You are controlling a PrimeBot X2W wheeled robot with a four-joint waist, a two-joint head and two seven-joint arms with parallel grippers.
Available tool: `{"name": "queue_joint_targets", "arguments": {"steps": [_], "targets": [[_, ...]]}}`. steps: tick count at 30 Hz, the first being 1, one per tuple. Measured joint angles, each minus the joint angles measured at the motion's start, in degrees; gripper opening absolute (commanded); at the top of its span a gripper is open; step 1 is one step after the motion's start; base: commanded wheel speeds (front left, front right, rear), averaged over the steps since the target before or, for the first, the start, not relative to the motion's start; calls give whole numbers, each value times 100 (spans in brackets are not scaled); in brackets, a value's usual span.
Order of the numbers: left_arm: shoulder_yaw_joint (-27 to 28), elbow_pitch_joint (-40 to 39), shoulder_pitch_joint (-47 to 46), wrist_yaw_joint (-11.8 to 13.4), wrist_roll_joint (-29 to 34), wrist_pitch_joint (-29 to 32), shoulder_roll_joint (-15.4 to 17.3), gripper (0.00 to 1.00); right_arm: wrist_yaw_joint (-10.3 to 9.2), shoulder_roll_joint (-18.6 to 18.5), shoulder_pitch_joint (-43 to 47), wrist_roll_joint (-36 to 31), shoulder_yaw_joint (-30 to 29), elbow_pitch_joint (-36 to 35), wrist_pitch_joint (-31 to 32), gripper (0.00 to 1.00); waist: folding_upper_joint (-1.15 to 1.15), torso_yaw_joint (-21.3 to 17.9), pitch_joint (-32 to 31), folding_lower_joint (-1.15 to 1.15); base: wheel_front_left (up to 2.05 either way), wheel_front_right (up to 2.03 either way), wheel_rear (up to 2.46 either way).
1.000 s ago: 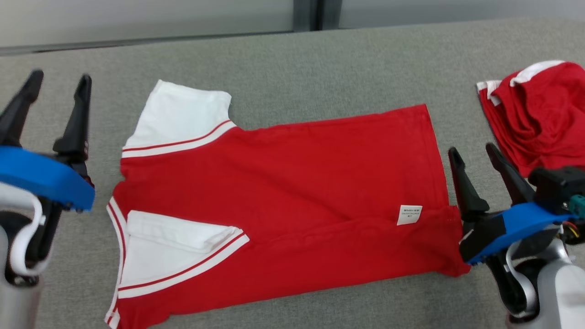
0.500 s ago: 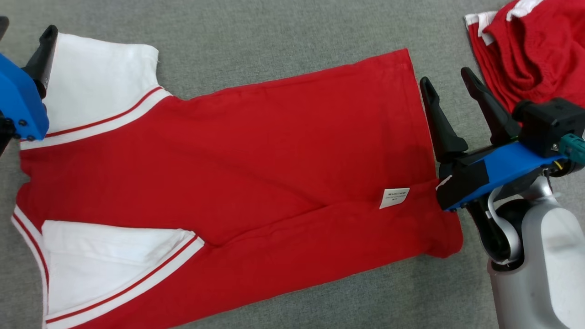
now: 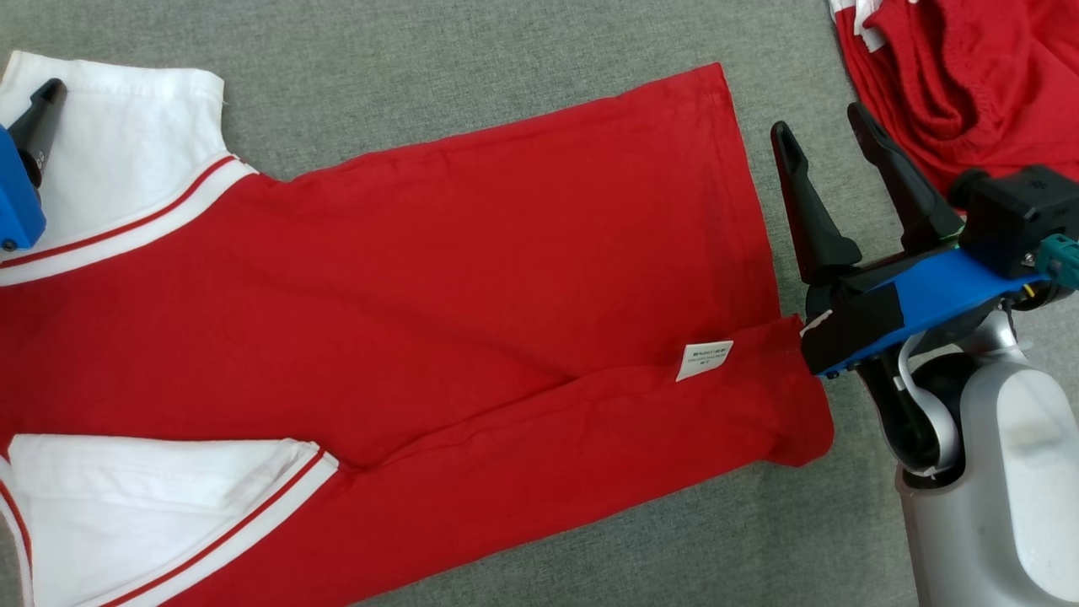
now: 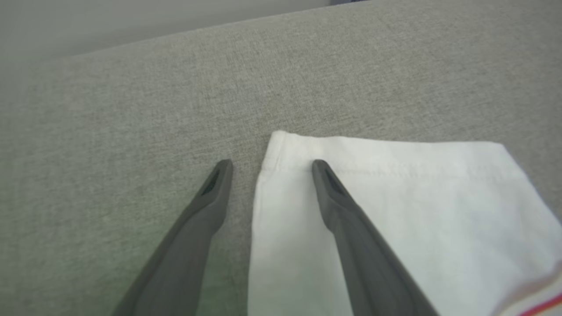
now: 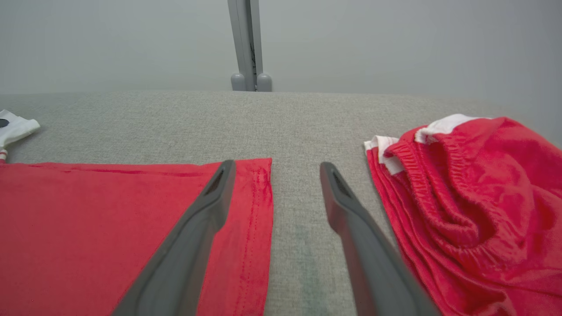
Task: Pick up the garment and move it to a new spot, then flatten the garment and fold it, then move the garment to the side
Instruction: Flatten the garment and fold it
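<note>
The red T-shirt (image 3: 472, 278) lies flat across the middle of the grey desk (image 3: 421, 76), collar end toward 9 o'clock and hem toward 3 o'clock. Its near side is already turned in lengthwise, so a white care label (image 3: 704, 360) and the folded near sleeve (image 3: 152, 480) face up. The left gripper (image 4: 272, 164) hangs at 10 o'clock with its fingers spread wide and holding nothing. One finger is over the far white sleeve (image 3: 110, 160) and the other over bare desk, astride the sleeve's outer corner. The right gripper (image 3: 818, 120) at 3 o'clock is equally wide and empty; in its wrist view it straddles the far hem corner. This placement probably prepares a matched pinch at both ends so the far edge can be carried over for the second lengthwise fold. Crumpled red shorts (image 3: 952, 76) sit apart at 2 o'clock. Compared with a second ago, the head camera has tipped down and closer, the shirt has not shifted, and the left gripper has come in from beside the shirt onto the sleeve.
</note>
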Motion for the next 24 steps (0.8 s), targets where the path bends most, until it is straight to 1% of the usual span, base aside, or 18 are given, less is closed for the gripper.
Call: {"name": "queue_joint_targets", "arguments": {"steps": [5,6,7,9,12,17,22,24], "targets": [[-62,-83,-12,0,-300,389,78,100,0,0,-10,18,42,41,-42,100,0,-47,-11,-1,0,0,0],[-67,-102,-12,0,-330,434,88,67,0,0,-15,36,60,46,-44,100,0,-54,-15,-1,0,0,0],[-69,-122,-12,0,-368,469,89,42,0,0,-24,66,77,53,-45,100,0,-61,-19,-1,0,0,0],[-80,-169,-8,0,-441,488,75,0,0,0,-32,83,99,68,-52,100,0,-66,-27,-1,0,0,0],[-152,-276,19,-5,-450,420,37,0,0,1,-58,79,96,109,-79,100,0,-48,-54,-1,0,0,0],[-104,-330,30,0,-334,-162,-32,0,0,0,-176,-31,46,270,-15,100,0,67,-179,-1,0,0,0],[-235,-457,30,-1,-288,-539,-107,0,0,-20,-523,-218,-44,668,293,100,0,289,-328,-1,0,0,0],[-277,-543,31,-1,-289,-689,-138,0,0,-110,-723,-271,-114,904,457,100,0,395,-372,-1,0,0,0]]}}
